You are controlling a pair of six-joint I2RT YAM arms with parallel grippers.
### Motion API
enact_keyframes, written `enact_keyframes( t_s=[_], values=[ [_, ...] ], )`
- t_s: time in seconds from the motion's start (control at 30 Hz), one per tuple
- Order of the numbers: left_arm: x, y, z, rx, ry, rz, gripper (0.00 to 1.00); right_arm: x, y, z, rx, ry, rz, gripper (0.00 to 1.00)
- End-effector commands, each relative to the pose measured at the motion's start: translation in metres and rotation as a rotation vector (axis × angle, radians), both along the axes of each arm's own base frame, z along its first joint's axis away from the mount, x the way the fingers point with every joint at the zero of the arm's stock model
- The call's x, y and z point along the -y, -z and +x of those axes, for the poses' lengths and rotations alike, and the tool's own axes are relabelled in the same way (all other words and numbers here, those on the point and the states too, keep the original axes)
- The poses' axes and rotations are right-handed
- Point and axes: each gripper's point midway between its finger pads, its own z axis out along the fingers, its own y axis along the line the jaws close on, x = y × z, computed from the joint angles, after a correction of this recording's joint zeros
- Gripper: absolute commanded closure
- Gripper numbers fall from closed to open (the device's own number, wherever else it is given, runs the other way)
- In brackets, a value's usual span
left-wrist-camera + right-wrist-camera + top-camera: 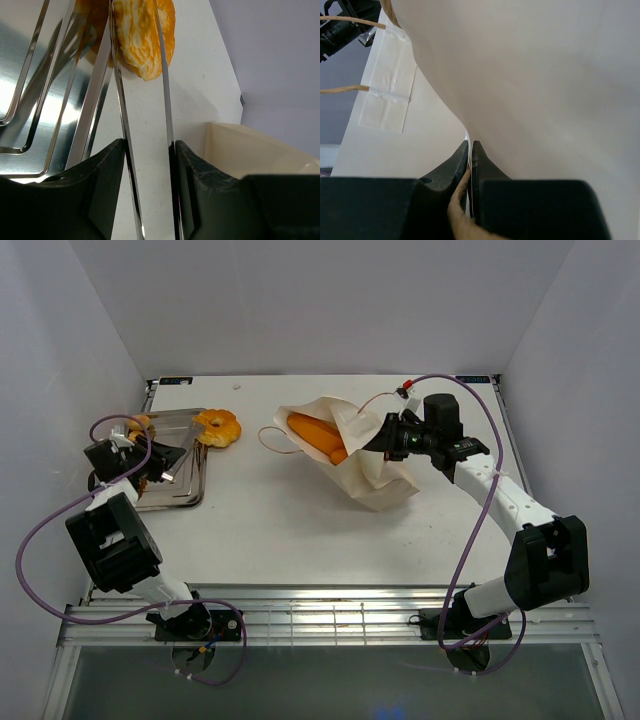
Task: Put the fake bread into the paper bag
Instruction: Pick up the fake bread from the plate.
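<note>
Right gripper [374, 438], tips behind paper bag [378, 478]

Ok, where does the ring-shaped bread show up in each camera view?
Top external: the doughnut sits upper left, on the right edge of the tray.
Left wrist: top centre, at the far end of the tongs.
Right wrist: not in it; the paper bag fills it.
Shared landmark: the tray, also at left in the left wrist view.

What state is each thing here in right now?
Paper bag: lying on its side, mouth open.
Loaves: inside the bag.
Doughnut: resting on the tray rim.
Tongs: held in left gripper.
Right gripper: shut on the bag's edge.
</note>
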Motion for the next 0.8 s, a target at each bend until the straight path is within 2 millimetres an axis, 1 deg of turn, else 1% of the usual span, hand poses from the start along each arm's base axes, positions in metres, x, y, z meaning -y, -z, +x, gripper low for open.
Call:
enact_keyframes(
  t_s=[0.0, 0.13, 0.33, 0.47, 0.57, 0.6, 0.67, 0.7, 0.77],
  values=[
    [0.002, -0.025, 0.013, 0.096, 0.038, 0.022, 0.46, 0.000, -0.001, 0.008, 0.015, 0.015, -0.017, 0.92],
    [0.003, -0.025, 0.013, 0.097, 0.036, 0.022, 0.47, 0.001, -0.003, 0.008, 0.020, 0.019, -0.017, 0.92],
    [0.008, -0.018, 0.014, 0.086, 0.051, 0.011, 0.47, 0.000, -0.002, 0.007, 0.015, 0.016, -0.016, 0.92],
    [0.012, -0.013, 0.016, 0.076, 0.064, 0.011, 0.50, 0.001, -0.003, 0.007, 0.019, 0.018, -0.016, 0.92],
    [0.013, -0.008, 0.017, 0.061, 0.064, 0.014, 0.57, 0.001, -0.003, 0.008, 0.017, 0.019, -0.016, 0.92],
    [0.013, -0.006, 0.016, 0.056, 0.062, 0.014, 0.63, 0.000, -0.004, 0.008, 0.020, 0.018, -0.014, 0.92],
    [0.013, -0.004, 0.016, 0.049, 0.059, 0.013, 0.69, 0.001, -0.003, 0.008, 0.018, 0.019, -0.016, 0.92],
    [0.012, -0.003, 0.016, 0.045, 0.054, 0.013, 0.75, 0.001, -0.003, 0.008, 0.017, 0.018, -0.015, 0.92],
    [0.011, -0.005, 0.016, 0.050, 0.052, 0.022, 0.82, 0.001, -0.003, 0.007, 0.018, 0.019, -0.016, 0.92]
  ],
)
